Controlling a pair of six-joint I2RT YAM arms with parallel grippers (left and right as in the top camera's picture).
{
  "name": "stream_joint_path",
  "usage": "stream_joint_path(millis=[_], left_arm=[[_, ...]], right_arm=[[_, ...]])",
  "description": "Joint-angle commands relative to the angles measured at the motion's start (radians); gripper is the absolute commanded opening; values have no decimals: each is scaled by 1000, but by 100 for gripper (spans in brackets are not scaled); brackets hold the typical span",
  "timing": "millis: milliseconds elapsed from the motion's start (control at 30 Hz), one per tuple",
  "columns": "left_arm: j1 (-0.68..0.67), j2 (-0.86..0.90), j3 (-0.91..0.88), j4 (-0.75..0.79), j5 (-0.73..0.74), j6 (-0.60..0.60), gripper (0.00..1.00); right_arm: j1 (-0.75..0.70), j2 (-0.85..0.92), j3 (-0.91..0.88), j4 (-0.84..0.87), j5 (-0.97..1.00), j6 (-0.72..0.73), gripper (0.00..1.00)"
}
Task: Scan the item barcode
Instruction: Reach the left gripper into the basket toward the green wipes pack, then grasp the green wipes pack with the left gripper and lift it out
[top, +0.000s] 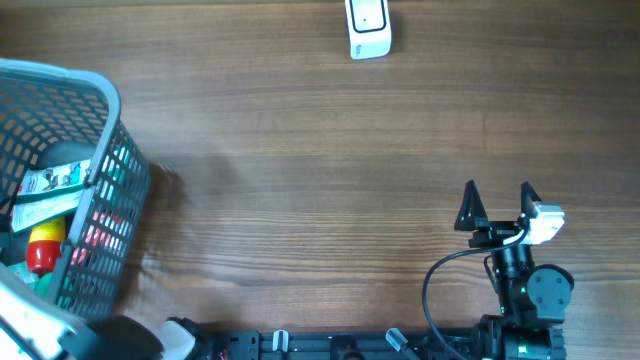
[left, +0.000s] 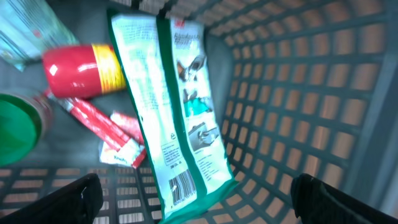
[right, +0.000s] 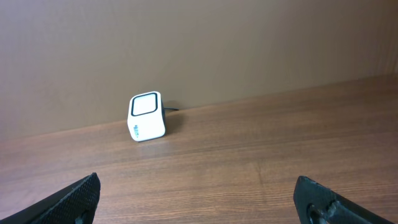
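L claw (left: 196, 190) wide over packet (left: 171, 106)

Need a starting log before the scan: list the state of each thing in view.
Basket: upright on the table, holding items.
Green-and-white packet: lying in the basket, barcode showing.
Red bottle: on its side in the basket.
Barcode scanner: upright on the table, untouched.
Left gripper: open, empty, over the basket.
Right gripper: open, empty, above the table.
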Motion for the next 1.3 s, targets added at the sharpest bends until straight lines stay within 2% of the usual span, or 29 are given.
stream_joint_path(millis=[0, 300, 433, 500, 633, 700, 733, 767, 800, 867, 1067, 1267], left_arm=[[24, 92, -53, -5, 130, 74, 100], [-23, 117, -379, 286, 149, 88, 100], [-28, 117, -484, 430, 213, 81, 100], [-32, 117, -536, 485, 212, 42, 100], [-53, 117, -595, 577, 212, 42, 99], [-64, 117, -595, 599, 212, 43, 87], [-70, 117, -595, 614, 212, 43, 75], [-78, 117, -595, 624, 212, 43, 59], [-89, 117, -595, 637, 212, 43, 36], [-91, 117, -595, 652, 212, 42, 7], [-87, 34, -573, 644, 212, 43, 4], [-87, -238, -541, 631, 212, 26, 4]], right_arm=[[2, -11, -1, 6, 17, 12, 100], [2, -11, -1, 6, 17, 12, 100], [2, -11, -1, 6, 17, 12, 100], [2, -11, -1, 6, 17, 12, 100], [2, -11, -1, 6, 17, 12, 100], [2, -11, -1, 6, 17, 12, 100], [2, -11, -1, 6, 17, 12, 100], [2, -11, -1, 6, 17, 12, 100], [2, -11, -1, 6, 17, 12, 100], [2, -11, -1, 6, 17, 12, 100], [2, -11, -1, 6, 17, 12, 100], [2, -11, -1, 6, 17, 12, 100]])
